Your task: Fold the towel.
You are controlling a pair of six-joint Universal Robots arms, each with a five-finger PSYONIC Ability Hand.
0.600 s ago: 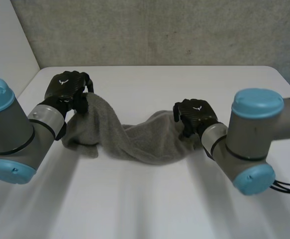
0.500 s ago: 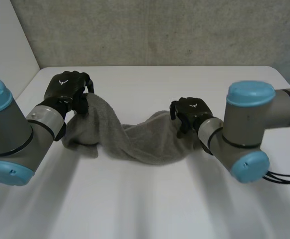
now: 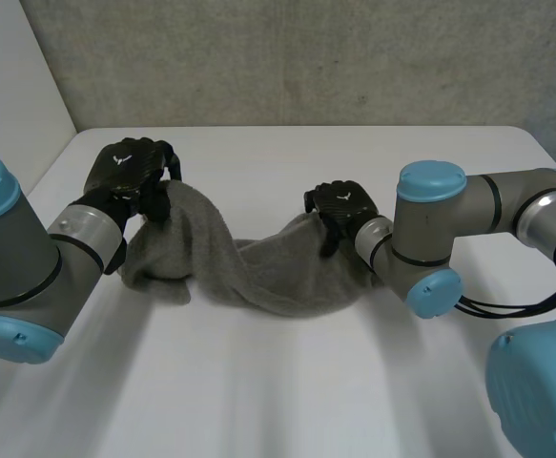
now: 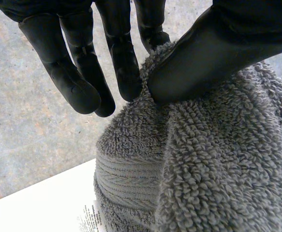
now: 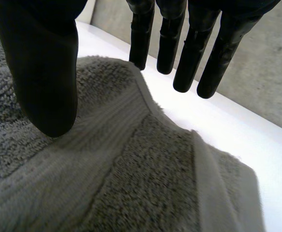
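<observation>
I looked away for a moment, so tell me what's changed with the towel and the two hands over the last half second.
The right hand has moved inward toward the left hand, its arm swinging in behind it, and the end of the towel under it has crept slightly inward too. Unchanged: the left hand pinches the towel's other end, raised off the table, and the towel's middle lies on the table.

The head camera sits high between and behind the arms, looking down and forward across the white counter (image 3: pixel 287 382) to the grey concrete wall (image 3: pixel 306 57). The wrist cameras look from very close along the black left hand (image 4: pixel 121 58) and the black right hand (image 5: pixel 44 72). All three views share the grey terry towel (image 3: pixel 258 272).
</observation>
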